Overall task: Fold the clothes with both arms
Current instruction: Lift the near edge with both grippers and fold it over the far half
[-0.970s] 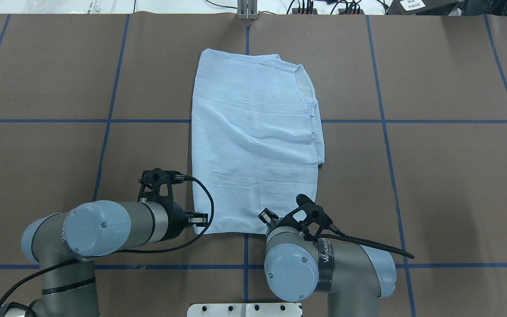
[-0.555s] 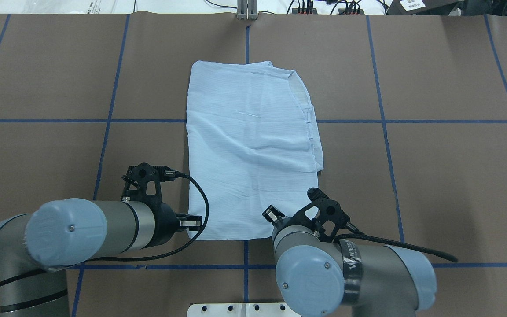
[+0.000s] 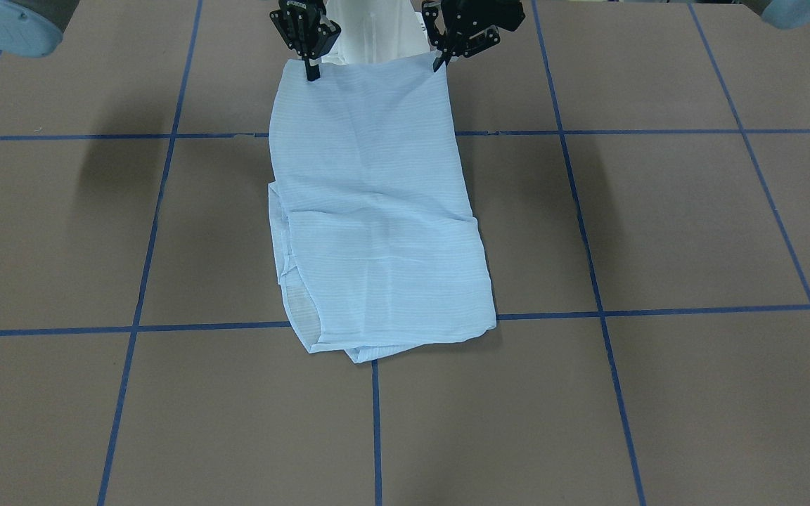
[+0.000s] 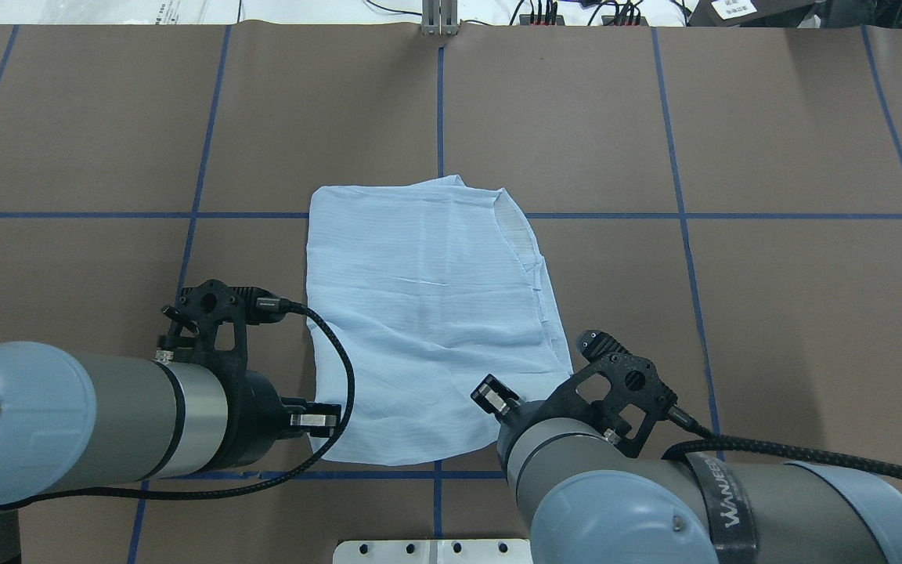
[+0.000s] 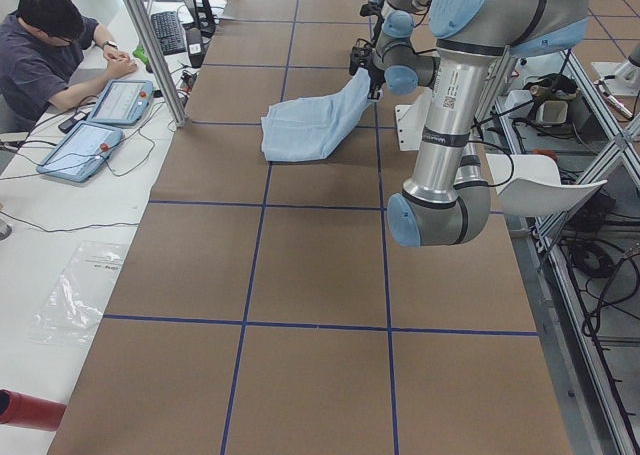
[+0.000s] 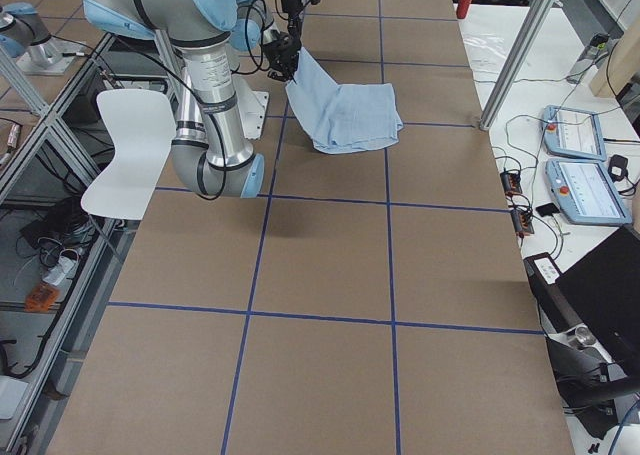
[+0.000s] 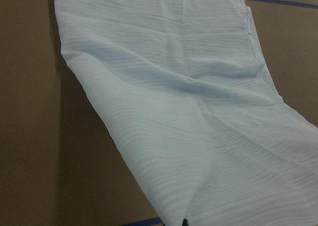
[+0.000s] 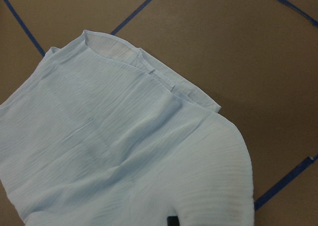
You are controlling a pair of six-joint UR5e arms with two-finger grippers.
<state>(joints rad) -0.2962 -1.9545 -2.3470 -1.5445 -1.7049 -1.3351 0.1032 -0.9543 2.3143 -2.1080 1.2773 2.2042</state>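
Shirt (image 4: 427,313): light blue, thin, finely ribbed, folded to a long panel. One short edge is raised off the desk (image 4: 772,313) and held at both corners. The cloth slopes down and away from the fingers, and its far half lies flat on the desk.

Left fingers (image 3: 439,65): black, closed on the left corner of the raised edge. The left arm (image 4: 106,423) is grey with a light blue cap and comes in from above, behind them.

Right fingers (image 3: 313,70): black, closed on the right corner of the same edge, level with the left fingers. The raised edge is drawn taut between the two. The right arm (image 4: 654,501) stands behind them.

Neck opening (image 4: 510,215): at the shirt's far end, on the right fingers' side and well apart from them.

Desk: brown cover, marked in squares by blue tape (image 4: 733,215).

Person (image 5: 45,55): seated at a side bench beyond the desk's far edge, well apart from both pairs of fingers, with two tablets (image 5: 120,100) just beside.
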